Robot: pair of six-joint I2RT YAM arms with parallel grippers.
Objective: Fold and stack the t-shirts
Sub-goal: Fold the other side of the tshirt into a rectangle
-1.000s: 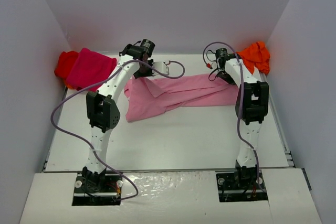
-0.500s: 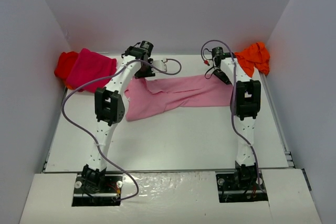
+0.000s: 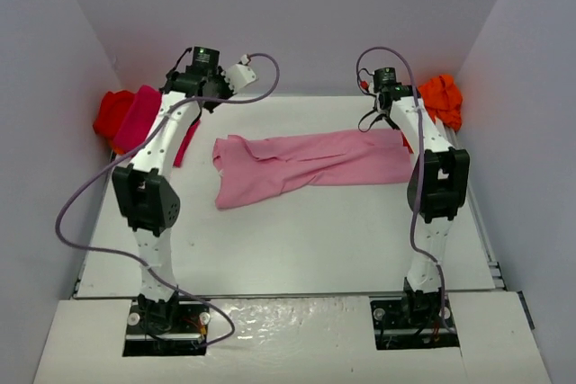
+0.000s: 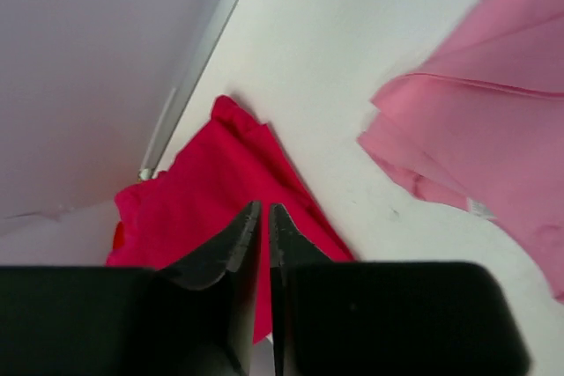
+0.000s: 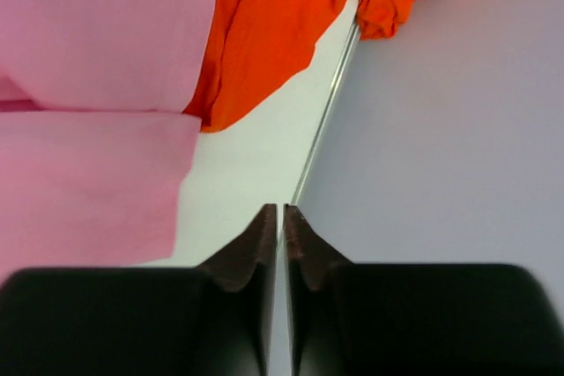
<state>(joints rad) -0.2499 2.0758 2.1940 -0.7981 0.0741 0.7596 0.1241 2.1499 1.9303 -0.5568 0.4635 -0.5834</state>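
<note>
The light pink t-shirt point(image 3: 306, 164) lies spread lengthwise across the back middle of the table, its left part still creased. The magenta t-shirt point(image 3: 144, 114) sits at the back left on the red t-shirt point(image 3: 110, 112). The orange t-shirt point(image 3: 441, 99) is bunched in the back right corner. My left gripper point(image 3: 200, 94) is shut and empty above the magenta t-shirt point(image 4: 229, 173), with the pink shirt point(image 4: 493, 121) to its right. My right gripper point(image 3: 389, 112) is shut and empty beyond the pink shirt's right end point(image 5: 79, 85), near the orange t-shirt point(image 5: 273, 6).
Grey walls close in the table on the left, back and right. The right wall point(image 5: 441, 129) stands just past my right fingertips. Purple cables loop off both arms. The white table point(image 3: 297, 240) shows bare in front of the pink shirt.
Both grippers have come off the pink shirt's ends. My left arm has swung left over the magenta shirt and my right arm has moved back and right. The pink shirt now lies flat.
</note>
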